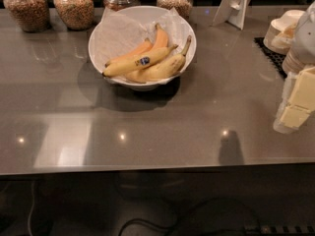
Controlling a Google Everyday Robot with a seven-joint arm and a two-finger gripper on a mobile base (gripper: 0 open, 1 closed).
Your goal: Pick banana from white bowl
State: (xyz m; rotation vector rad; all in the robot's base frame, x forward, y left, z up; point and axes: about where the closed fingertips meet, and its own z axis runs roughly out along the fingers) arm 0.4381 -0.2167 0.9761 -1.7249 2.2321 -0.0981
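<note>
fingers [294, 116] look parted and empty, gripper [298, 102] well right of banana [140, 62] in white bowl [92, 50].

Glossy grey-brown worktop [157, 132] dotted with small glints of light [122, 136]; four grain-filled glass jars [74, 6] along its far edge against a dark back; white folded stand [236, 4], black mat [269, 55] and stacked beige bowls [281, 29] far right; gripper [299, 103] at the right edge above the worktop; dark floor [74, 205] with black cables [147, 222] below
</note>
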